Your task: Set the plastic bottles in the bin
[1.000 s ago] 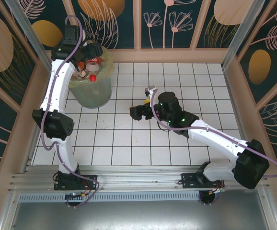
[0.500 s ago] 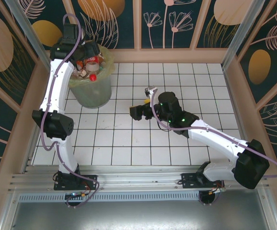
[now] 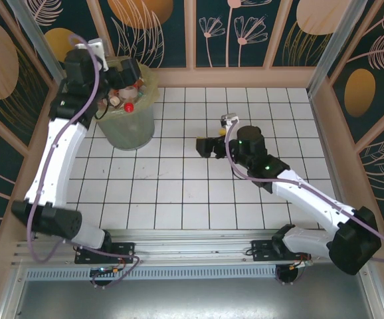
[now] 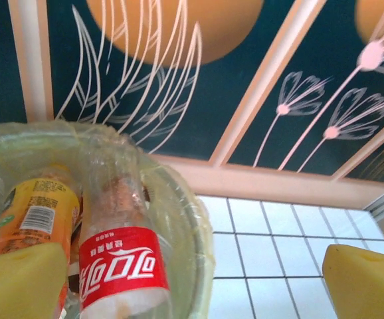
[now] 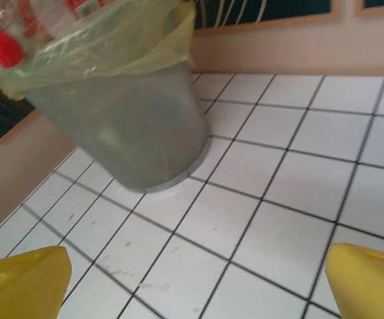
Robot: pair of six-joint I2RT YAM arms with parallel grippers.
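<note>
White-tiled table; red-labelled bottle lying in bin

The overhead view looks down on the whole table; both wrist views, closer, share the bin.

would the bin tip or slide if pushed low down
Probably slide: the bin stands flat on smooth tiles. Likely light, holding bottles piled to its rim, so a high push might tip it. The bag would likely crumple.
</note>
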